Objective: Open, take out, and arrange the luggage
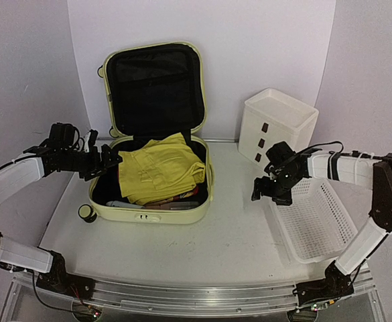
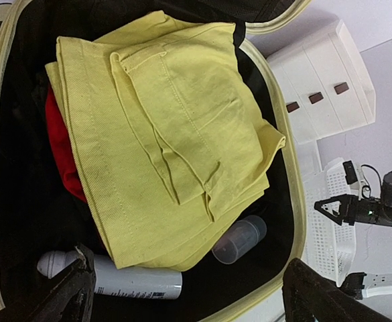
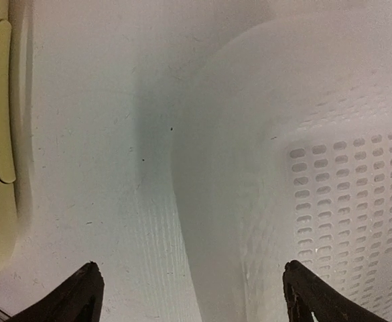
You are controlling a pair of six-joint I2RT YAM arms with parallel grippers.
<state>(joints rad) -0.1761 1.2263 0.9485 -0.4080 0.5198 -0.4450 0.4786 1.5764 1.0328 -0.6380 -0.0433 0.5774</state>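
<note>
L gripper (image 1: 110, 159) spread wide, empty, over left rim of luggage (image 1: 157, 213); arm reaches in fm left, forearm approx level. Luggage lies open mid-table, lid upright at back, folded yellow garment (image 1: 161, 171) on top inside. R gripper (image 1: 264, 193) also spread, empty, angled down betw. luggage & white basket (image 1: 316, 228).

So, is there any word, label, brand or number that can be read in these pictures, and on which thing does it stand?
No text can be read anywhere.
White cylindrical bottle inside the pale yellow-green hard-shell suitcase: small dark print on its side, too blurred to read.
Dark marks on the suitcase's front wall: too small to read.
</note>
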